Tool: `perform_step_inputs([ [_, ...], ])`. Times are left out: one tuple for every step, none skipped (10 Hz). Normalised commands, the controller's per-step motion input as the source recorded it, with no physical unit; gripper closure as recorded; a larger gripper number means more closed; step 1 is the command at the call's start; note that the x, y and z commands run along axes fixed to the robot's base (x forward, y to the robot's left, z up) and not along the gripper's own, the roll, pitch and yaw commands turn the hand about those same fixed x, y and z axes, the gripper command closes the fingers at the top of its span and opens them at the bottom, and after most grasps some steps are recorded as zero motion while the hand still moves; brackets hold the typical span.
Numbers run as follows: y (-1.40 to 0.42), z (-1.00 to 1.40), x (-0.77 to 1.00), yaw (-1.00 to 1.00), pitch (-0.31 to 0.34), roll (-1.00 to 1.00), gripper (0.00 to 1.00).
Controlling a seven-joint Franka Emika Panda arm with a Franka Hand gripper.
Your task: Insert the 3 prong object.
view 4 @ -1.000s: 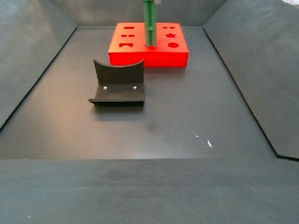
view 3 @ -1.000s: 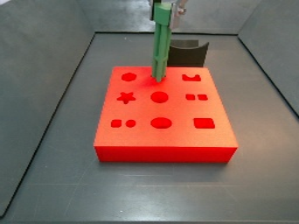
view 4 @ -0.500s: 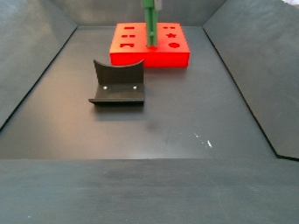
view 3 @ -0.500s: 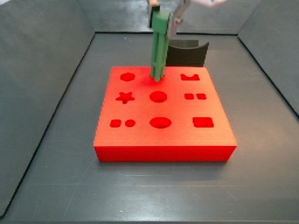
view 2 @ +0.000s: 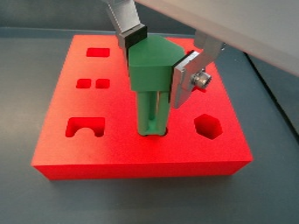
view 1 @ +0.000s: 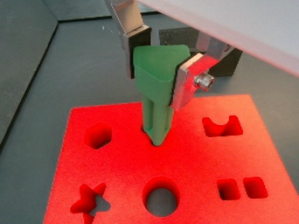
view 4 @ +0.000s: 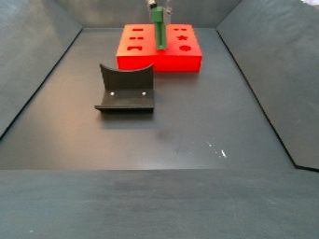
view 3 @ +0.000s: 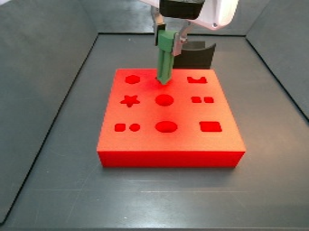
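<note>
The 3 prong object [view 1: 158,96] is a long green piece of parallel rods standing upright. Its lower end is in a hole in the back row of the red block [view 1: 117,166], between a hexagon hole and an arch hole. My gripper [view 1: 162,79] is shut on its wide upper end, one finger on each side. This also shows in the wrist view where the gripper [view 2: 158,74] grips the piece [view 2: 152,87] over the block [view 2: 128,153]. In both side views the piece [view 3: 163,59] [view 4: 157,28] stands on the block [view 3: 169,149] under the gripper [view 3: 171,36].
The dark grey curved holder [view 3: 193,51] stands behind the red block, apart from it [view 4: 125,89]. The block has several other shaped holes. Grey walls enclose the dark floor [view 4: 187,140].
The gripper has come down into the side view with the green piece. The piece stands lower, its foot deeper in the hole.
</note>
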Motion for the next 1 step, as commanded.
perform_step_inputs([
  [0.00, 0.00, 0.00, 0.00, 0.000, 0.00, 1.00],
])
